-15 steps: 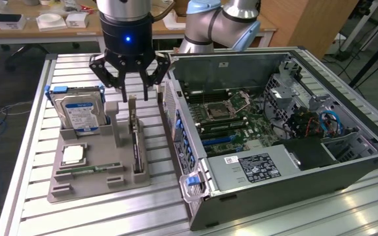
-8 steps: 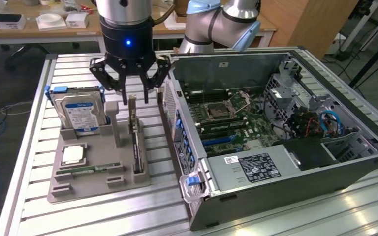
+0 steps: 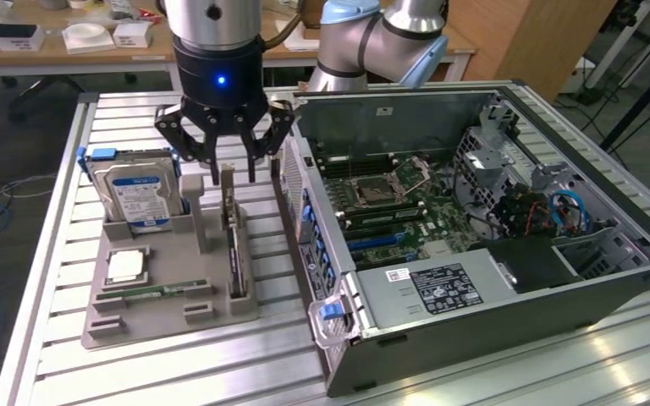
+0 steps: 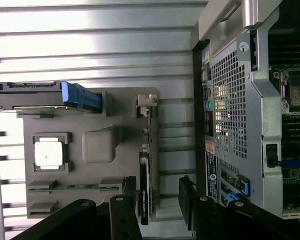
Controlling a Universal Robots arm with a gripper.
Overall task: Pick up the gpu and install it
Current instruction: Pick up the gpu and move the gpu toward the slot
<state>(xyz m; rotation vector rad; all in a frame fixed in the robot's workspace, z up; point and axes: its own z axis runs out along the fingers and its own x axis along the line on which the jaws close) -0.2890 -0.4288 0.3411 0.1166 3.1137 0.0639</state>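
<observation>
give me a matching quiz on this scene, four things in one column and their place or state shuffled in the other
1. gpu
2. hard drive
3. gripper
4. computer case

a. side open, motherboard showing
b. open, hovering over the grey holder
c. upright at the holder's end, silver and blue
d. on edge in a holder slot, right below the gripper

Pairs: 1-d, 2-c, 3-b, 4-a

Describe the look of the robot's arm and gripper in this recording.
The arm is silver-grey tubing with light blue joint caps. The gripper has a black cylindrical body carrying a small blue light, and black jaws built of bolted linkage bars. A dark cable loops beside the wrist.
</observation>
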